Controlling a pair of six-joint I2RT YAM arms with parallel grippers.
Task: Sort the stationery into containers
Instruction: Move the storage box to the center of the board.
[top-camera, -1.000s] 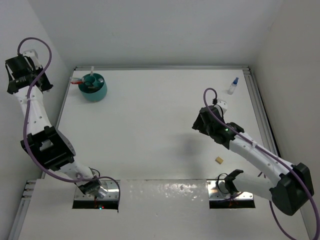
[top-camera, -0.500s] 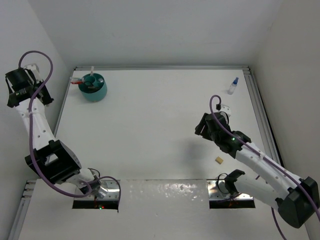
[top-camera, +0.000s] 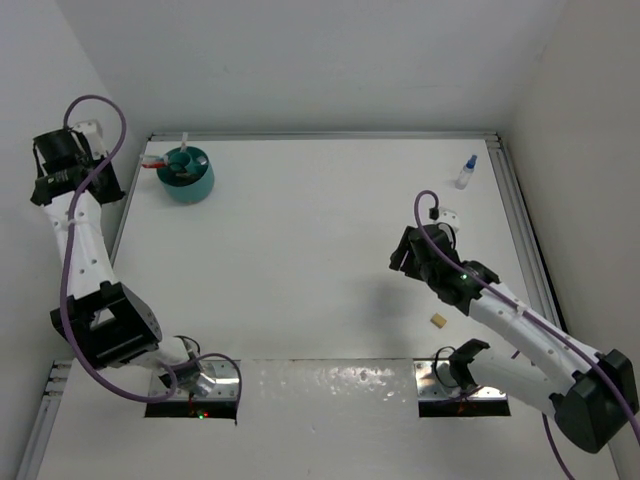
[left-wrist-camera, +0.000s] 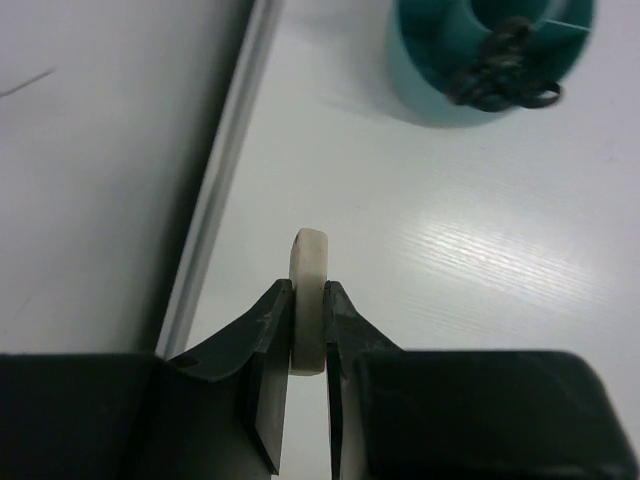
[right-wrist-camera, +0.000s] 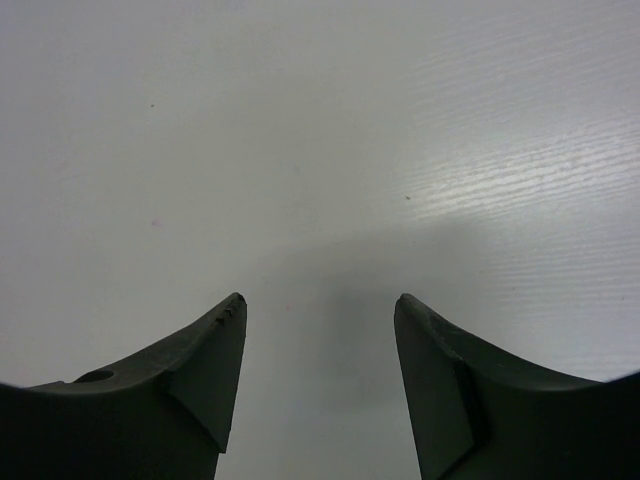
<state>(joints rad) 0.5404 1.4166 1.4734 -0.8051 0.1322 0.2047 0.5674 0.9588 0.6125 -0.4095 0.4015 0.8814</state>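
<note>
Left gripper (left-wrist-camera: 308, 300): clamped narrowly on a white tape ring (left-wrist-camera: 310, 268), which stood upright and edge-on between the two dark fingers, so its hole did not show.
Left gripper position: raised over the table's far left side, close to the left wall, with the metal edge rail (left-wrist-camera: 226, 170) running under and just left of it.
Teal pot (top-camera: 186, 175): stood in the far left corner of the table (top-camera: 300, 240), near the rail; from the left wrist view it lay ahead and to the right of the held ring, well apart from it.
Inside the pot: black scissors (left-wrist-camera: 503, 80) with their looped handles over the near rim.
Right gripper (right-wrist-camera: 318, 305): spread wide and holding nothing, tips aimed down at bare white tabletop with its shadow beneath.
Tan block (top-camera: 438, 320): lay flat on the near right of the table, near the right arm's forearm and not touching it.
Blue-capped bottle (top-camera: 466, 172): stood upright in the far right corner, just beside the right-hand rail.
Open room: the whole middle of the table, between pot and right arm, was plain white surface.
</note>
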